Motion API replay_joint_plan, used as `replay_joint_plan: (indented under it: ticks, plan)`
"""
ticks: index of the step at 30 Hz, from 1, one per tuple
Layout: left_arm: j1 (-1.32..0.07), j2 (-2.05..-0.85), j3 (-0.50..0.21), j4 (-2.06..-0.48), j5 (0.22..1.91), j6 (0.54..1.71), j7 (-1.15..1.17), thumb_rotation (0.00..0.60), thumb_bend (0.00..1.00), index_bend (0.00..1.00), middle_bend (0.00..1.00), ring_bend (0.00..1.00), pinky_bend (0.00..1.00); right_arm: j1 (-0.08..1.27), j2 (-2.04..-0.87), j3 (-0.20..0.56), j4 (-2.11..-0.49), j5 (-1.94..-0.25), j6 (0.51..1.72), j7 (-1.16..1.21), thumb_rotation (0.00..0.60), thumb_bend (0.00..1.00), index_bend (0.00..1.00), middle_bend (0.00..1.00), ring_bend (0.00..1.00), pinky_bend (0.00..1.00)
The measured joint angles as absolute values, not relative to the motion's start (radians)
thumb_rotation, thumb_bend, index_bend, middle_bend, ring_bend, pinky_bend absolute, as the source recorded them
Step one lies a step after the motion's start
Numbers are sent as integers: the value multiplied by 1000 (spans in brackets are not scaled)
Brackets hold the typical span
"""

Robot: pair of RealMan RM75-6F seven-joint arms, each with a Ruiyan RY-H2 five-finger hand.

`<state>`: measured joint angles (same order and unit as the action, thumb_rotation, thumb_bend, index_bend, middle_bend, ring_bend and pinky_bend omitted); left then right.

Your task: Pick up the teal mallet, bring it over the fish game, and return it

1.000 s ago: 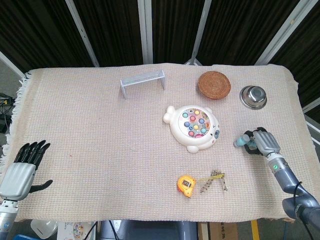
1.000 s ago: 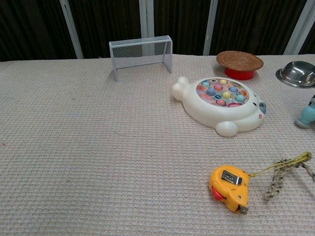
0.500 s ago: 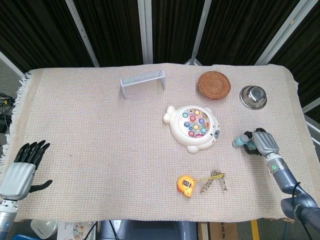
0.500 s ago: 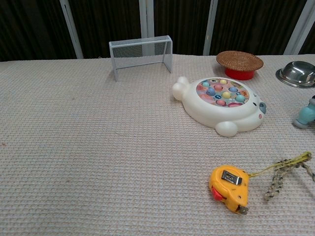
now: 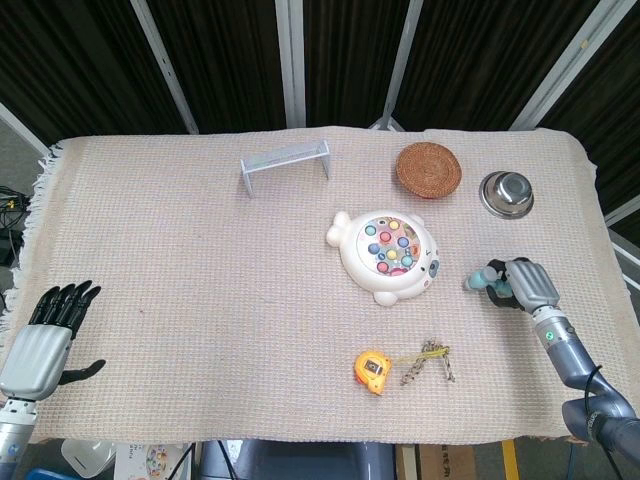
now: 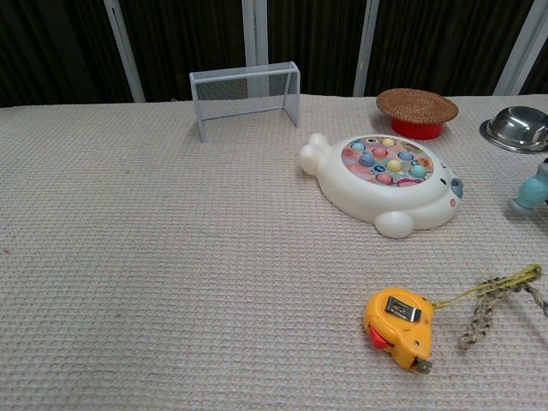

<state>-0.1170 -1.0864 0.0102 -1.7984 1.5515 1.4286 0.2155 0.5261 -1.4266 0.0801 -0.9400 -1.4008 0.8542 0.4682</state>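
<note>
Now the teal mallet (image 5: 484,279) is a little higher and a little more to the left than one second ago: in the chest view its head (image 6: 533,195) has risen at the right edge of the picture. The right hand (image 5: 524,285) holds it, with the fingers closed around the handle, just to the right of the fish game (image 5: 387,256). So I judge that the pick-up is done and the carry toward the game is only beginning; the mallet is not yet over the coloured fish. The left hand (image 5: 45,335) has not moved; it rests with its fingers apart and empty at the near left corner of the mat. The yellow tape measure (image 5: 372,369) lies nearer, well apart from the path.
</note>
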Motion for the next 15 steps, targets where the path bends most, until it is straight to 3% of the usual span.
replay_joint_plan:
  ticks: [15]
  plan:
    - [-132,-1088,3,-1809,1552,1416,234,600,0,0,0,0,0,562,-1340,107,-1137,-1484,981,390,600,768,968,819,623,365]
